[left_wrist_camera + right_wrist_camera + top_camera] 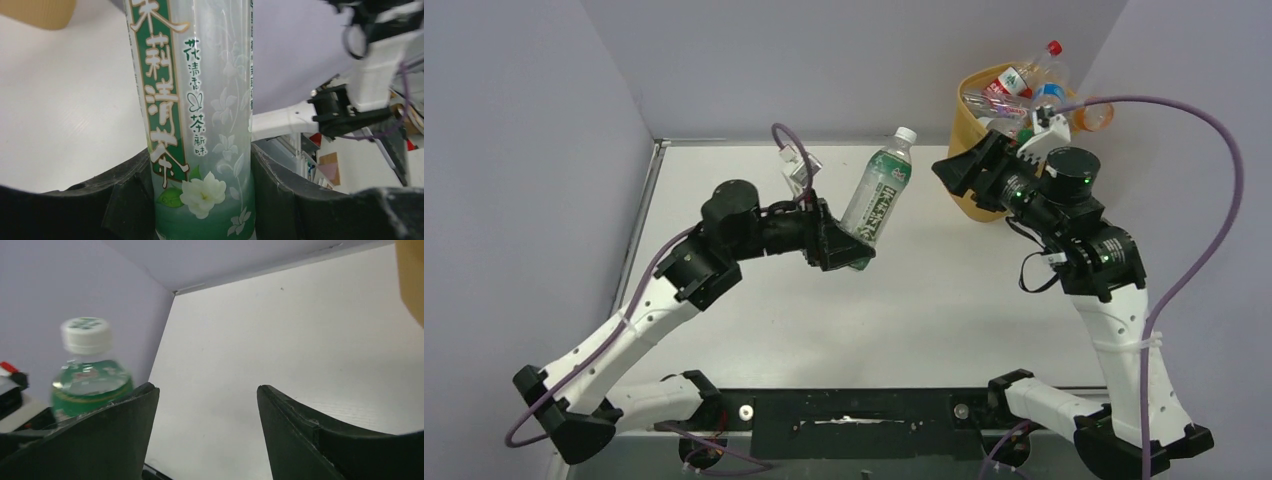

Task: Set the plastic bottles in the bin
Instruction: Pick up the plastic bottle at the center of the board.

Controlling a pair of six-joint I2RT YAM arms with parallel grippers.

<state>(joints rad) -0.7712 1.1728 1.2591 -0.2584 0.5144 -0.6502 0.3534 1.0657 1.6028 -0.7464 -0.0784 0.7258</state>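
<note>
My left gripper [852, 248] is shut on the lower end of a clear bottle [879, 193] with a green label and white cap, held tilted above the table's middle. In the left wrist view the bottle [197, 115] fills the gap between my fingers [125, 200]. My right gripper [954, 172] is open and empty, just left of the yellow-orange bin [972, 120]. The bin holds several bottles [1024, 78] heaped to its rim. In the right wrist view the held bottle's cap [86, 335] shows past my left finger [117, 435], and my right gripper [206, 390] has only table between its jaws.
The white table [754, 320] is walled by lavender panels on the left, back and right. A purple cable [1214, 160] loops from the right arm past the bin. A corner of the bin [412, 280] shows at the right wrist view's top right.
</note>
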